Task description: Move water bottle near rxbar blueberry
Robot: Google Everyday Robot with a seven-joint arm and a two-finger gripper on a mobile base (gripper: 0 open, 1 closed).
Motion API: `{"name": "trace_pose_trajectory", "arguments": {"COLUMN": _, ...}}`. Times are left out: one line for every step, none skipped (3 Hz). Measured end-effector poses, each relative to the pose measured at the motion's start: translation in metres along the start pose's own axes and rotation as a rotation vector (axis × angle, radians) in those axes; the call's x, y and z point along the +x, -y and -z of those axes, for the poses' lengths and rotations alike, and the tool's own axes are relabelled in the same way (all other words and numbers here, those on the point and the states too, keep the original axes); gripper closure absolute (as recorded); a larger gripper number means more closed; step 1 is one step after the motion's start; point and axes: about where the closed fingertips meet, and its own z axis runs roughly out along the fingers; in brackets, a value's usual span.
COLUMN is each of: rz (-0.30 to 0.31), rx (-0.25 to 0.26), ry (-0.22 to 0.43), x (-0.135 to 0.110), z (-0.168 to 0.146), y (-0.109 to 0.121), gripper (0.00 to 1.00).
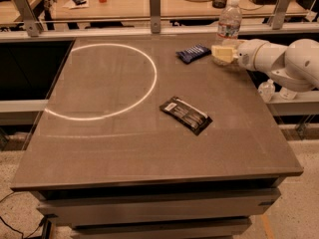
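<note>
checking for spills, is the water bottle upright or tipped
Upright: the water bottle stands vertical with its white cap on top, the gripper at its base.

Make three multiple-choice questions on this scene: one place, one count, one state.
1. Where is the gripper? A front-left corner; B at the water bottle's base, just right of the rxbar blueberry in the view; C mid-table.
2. How many wrappers lie on the table? A one; B four; C two.
3. The water bottle is: A upright; B on its side; C upside down.
Answers: B, it sits at the bottle's foot; C, the blue bar and the black wrapper; A, its cap points up.
</note>
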Motion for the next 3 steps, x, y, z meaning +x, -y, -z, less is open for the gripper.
{"name": "trace_pose_trajectory", "arguments": {"rz": -0.011, "rx": -0.015, "ry": -0.001, "x": 0.0017, "z": -0.0183, "y": -0.0016, "gripper": 1.0}}
{"name": "trace_pose_trajectory", "arguments": {"rz": -0.013, "rx": -0.018, "ry": 0.0, "x": 0.0008, "z": -0.0202, "y": -0.0021, "gripper": 1.0}}
{"name": "trace_pose_trajectory", "arguments": {"rz": -0.013, "rx": -0.018, "ry": 0.0, "x": -0.0007, "z": -0.0199, "y": -0.0021, "gripper": 0.84}}
